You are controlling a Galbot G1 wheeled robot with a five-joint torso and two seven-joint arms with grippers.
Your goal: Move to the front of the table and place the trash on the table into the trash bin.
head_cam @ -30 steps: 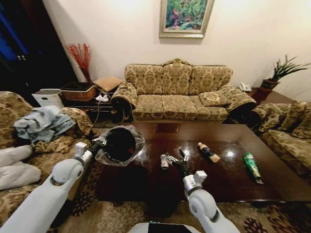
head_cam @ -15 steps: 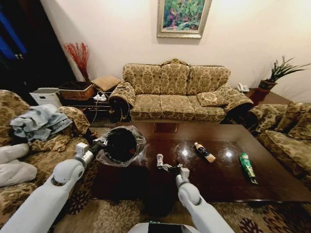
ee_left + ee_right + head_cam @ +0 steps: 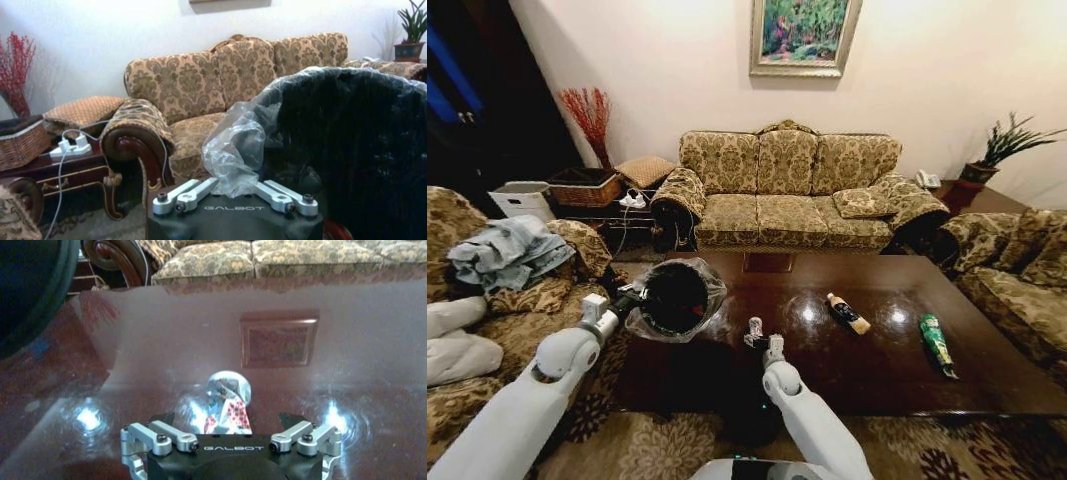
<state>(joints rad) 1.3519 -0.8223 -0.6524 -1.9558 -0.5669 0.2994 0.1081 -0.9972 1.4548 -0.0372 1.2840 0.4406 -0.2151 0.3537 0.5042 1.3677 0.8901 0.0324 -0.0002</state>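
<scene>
Can point(image 3: 227, 405) between open right tool point(image 3: 229, 432)

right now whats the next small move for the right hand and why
Probably close on the can and lift it. The right hand sits low over the table with its fingers spread either side of the can, not gripping yet. The left hand holds the trash bin tilted toward it, ready to receive.

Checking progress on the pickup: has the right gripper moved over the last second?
Yes. The right gripper has swung toward the robot's left across the table, coming down open around the silver-black can.
</scene>
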